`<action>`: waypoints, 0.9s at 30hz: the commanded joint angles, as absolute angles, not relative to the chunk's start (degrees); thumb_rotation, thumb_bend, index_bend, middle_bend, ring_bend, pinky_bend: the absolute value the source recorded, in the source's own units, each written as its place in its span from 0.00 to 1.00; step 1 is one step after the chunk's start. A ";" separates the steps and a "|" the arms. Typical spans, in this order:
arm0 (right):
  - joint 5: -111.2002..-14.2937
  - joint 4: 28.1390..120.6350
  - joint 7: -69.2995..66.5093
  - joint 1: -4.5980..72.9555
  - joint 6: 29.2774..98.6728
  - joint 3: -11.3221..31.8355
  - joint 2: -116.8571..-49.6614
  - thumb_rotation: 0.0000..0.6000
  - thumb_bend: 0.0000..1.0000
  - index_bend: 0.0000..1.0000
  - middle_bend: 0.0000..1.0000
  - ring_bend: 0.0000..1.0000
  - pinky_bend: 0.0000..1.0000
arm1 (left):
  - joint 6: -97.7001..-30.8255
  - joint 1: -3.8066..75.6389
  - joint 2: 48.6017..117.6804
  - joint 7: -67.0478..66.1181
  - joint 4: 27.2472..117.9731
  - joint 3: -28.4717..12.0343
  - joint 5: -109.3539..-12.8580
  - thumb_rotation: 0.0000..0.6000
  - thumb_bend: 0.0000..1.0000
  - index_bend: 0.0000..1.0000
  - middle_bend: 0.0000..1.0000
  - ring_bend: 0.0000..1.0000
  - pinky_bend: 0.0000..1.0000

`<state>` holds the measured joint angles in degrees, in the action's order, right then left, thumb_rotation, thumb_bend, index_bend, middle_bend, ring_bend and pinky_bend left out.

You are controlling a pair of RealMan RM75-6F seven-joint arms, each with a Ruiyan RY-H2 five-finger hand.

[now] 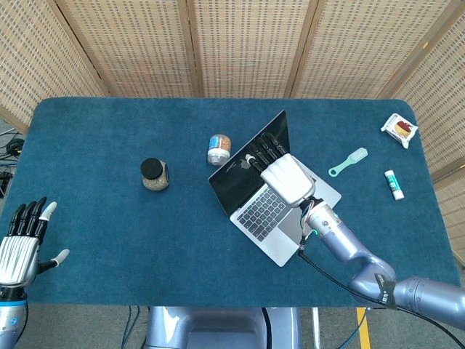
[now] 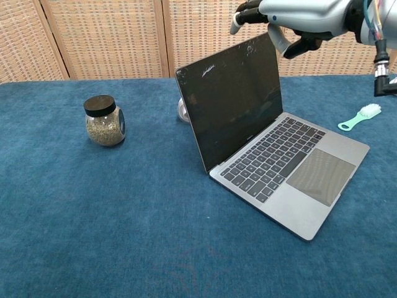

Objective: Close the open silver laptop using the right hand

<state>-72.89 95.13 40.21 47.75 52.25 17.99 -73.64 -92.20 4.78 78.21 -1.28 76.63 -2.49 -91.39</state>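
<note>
The silver laptop (image 1: 272, 207) (image 2: 291, 167) stands open in the middle of the blue table, its dark screen (image 2: 232, 96) upright and facing front-right. My right hand (image 1: 280, 171) (image 2: 298, 18) hovers above the screen's top edge, fingers partly bent, holding nothing. The chest view shows it just over the lid's upper right corner; whether it touches the lid I cannot tell. My left hand (image 1: 20, 243) rests open off the table's near-left edge, far from the laptop.
A dark-lidded jar of grains (image 1: 154, 174) (image 2: 105, 120) stands left of the laptop. A small tin (image 1: 219, 148) sits just behind the screen. A mint brush (image 1: 347, 161) (image 2: 360, 116), a white tube (image 1: 394, 184) and a snack packet (image 1: 399, 129) lie at the right.
</note>
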 commanded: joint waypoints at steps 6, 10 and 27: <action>-69.19 94.50 44.13 51.20 51.46 18.15 -75.24 1.00 1.00 0.16 0.11 0.00 0.04 | -91.93 4.90 78.28 -0.87 76.31 -2.51 -91.16 1.00 0.01 0.00 0.00 0.00 0.00; -66.31 93.93 46.44 53.43 50.65 18.33 -75.98 1.00 1.00 0.16 0.11 0.00 0.04 | -91.69 5.01 78.28 -0.72 76.23 -2.50 -91.02 1.00 0.01 0.00 0.00 0.00 0.00; -57.71 89.18 52.17 61.84 48.33 17.61 -79.16 1.00 1.00 0.16 0.12 0.00 0.05 | -90.75 5.24 78.16 0.16 75.77 -3.00 -89.58 1.00 0.01 0.00 0.00 0.00 0.00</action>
